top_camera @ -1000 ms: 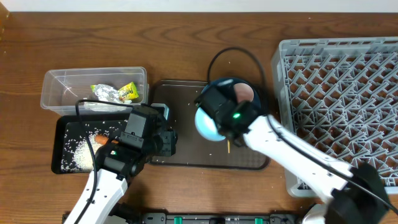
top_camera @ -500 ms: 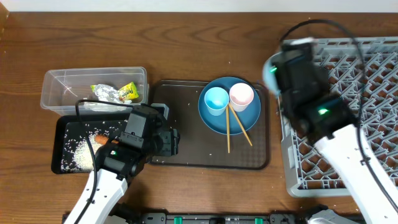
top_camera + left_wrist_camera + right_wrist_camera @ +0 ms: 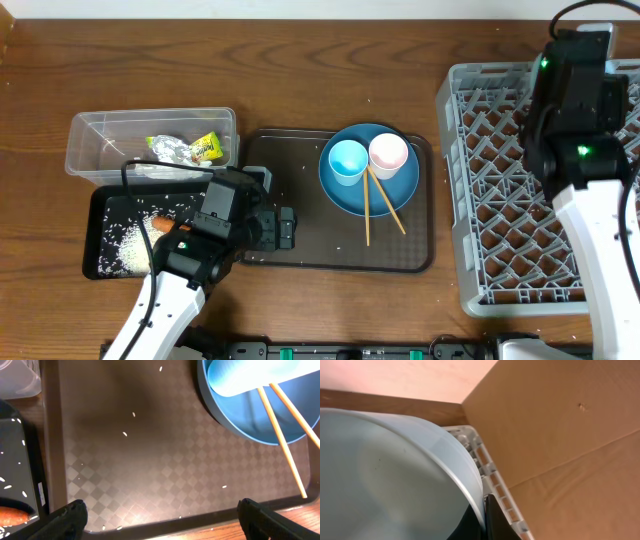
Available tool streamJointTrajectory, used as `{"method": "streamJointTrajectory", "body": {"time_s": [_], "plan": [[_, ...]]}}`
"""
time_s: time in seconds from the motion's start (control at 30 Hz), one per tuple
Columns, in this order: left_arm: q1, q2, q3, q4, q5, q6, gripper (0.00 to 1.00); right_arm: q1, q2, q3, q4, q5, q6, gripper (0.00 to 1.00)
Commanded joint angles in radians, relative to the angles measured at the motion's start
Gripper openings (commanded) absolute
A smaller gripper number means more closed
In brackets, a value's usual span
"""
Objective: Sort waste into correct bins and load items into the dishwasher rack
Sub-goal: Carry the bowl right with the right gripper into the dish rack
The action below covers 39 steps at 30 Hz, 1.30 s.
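Dishwasher rack, grey and latticed, took up the right of the wooden surface. The right arm hung over its far corner, apparently placed there to set down the light-blue bowl. The right claw had that bowl pinched by the rim, with the rack's wall just behind it. From overhead the arm hid the bowl.

At centre, the brown serving tray carried the dark-blue plate, which in turn held the blue cup, the pink cup and the chopsticks; their tips ran off onto the tray. All of these looked yet to be loaded.

To the left, the clear tub contained the snack wrapper and the crumpled silver foil. The black tray beside it held the carrot and a heap of rice. A few grains were scattered on the serving tray.

The left claw hovered over that tray's left end, spread wide and holding nothing, probably ready for the next pick.
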Motion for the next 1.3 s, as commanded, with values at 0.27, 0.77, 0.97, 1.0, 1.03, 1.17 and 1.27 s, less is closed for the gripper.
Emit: {"method": "streamJointTrajectory", "body": {"time_s": [0.27,0.77,0.97,1.0,1.03,1.17,1.27], "plan": [[0.002,-0.005,0.005,0.001,-0.005,0.003,0.98,-0.097,0.249,0.015,0.313,0.189,-0.254,0.01],[0.002,-0.005,0.005,0.002,-0.005,0.003,0.98,-0.116,0.581,0.015,0.595,0.292,-0.474,0.01],[0.002,-0.005,0.005,0.001,-0.005,0.003,0.98,-0.093,0.638,0.015,0.621,0.32,-0.535,0.01],[0.002,-0.005,0.005,0.001,-0.005,0.003,0.98,-0.087,0.638,0.014,0.62,0.321,-0.535,0.01],[0.002,-0.005,0.005,0.001,-0.005,0.003,0.98,-0.08,0.638,0.015,0.621,0.328,-0.535,0.01],[0.002,-0.005,0.005,0.001,-0.005,0.003,0.98,-0.041,0.637,0.015,0.595,0.354,-0.534,0.01],[0.002,-0.005,0.005,0.001,-0.005,0.003,0.98,-0.014,0.637,0.015,0.547,0.354,-0.533,0.02]]}}
